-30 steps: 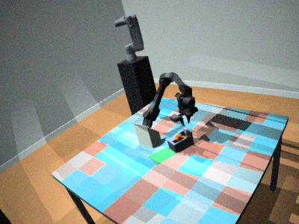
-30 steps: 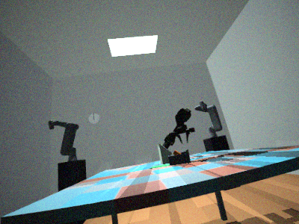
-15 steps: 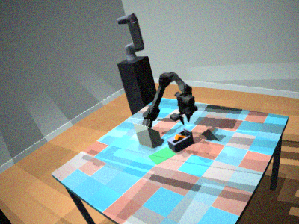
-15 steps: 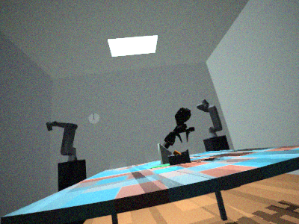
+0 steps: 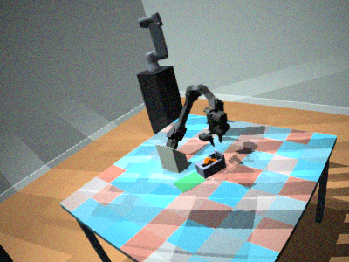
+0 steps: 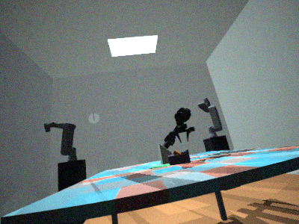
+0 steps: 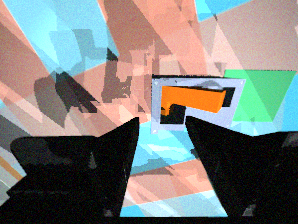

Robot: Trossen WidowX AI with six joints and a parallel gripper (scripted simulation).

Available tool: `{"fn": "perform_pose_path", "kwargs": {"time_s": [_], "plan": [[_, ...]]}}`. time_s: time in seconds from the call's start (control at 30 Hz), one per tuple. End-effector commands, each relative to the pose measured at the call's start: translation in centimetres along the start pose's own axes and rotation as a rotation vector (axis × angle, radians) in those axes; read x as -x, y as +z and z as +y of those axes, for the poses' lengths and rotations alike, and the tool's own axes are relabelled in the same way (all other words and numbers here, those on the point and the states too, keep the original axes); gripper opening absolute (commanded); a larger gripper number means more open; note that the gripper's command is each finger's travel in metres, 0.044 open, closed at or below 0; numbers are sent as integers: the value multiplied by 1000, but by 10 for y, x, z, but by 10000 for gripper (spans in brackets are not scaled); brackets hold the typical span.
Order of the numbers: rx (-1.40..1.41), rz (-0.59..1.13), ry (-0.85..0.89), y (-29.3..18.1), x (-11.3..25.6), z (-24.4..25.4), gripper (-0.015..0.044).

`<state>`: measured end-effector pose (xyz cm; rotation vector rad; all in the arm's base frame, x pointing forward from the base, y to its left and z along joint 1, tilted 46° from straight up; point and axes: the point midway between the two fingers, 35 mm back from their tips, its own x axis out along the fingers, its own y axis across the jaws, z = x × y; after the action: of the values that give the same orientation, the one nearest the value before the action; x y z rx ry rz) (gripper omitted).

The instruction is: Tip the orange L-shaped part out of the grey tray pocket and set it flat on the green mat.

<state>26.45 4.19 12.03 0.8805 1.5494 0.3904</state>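
The orange part (image 5: 209,161) (image 6: 177,152) (image 7: 195,97) lies tilted in the grey tray (image 5: 214,169) (image 6: 180,159) (image 7: 156,107). Its L-shaped end is low in the pocket, at the left in the wrist view. Its straight end, toward the mat, is tipped up, with dark pocket showing beyond it; in the exterior view orange shows above the tray's rim. My gripper (image 5: 216,142) (image 6: 185,141) (image 7: 162,120) is open and empty, above the tray and apart from the part. The green mat (image 5: 190,182) (image 6: 160,166) (image 7: 260,95) lies beside the tray with nothing on it.
An upright grey panel (image 5: 172,158) (image 6: 164,154) stands on the table close to the tray and mat, between them and the arm's base. Another arm on a black pedestal (image 5: 159,98) (image 6: 217,145) stands beyond the table.
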Motion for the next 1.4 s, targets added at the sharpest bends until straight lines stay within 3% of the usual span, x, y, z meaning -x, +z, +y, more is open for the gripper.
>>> {"fn": "perform_pose_path", "kwargs": {"time_s": [0.0, 0.57, 1.03, 1.37], "plan": [[134, 4, -5, 1, -1, -9, 280], [1509, 14, -1, 4, 3, -76, 280], [1523, 14, 0, 4, 2, -76, 280], [1523, 13, 0, 4, -28, -76, 280]]}}
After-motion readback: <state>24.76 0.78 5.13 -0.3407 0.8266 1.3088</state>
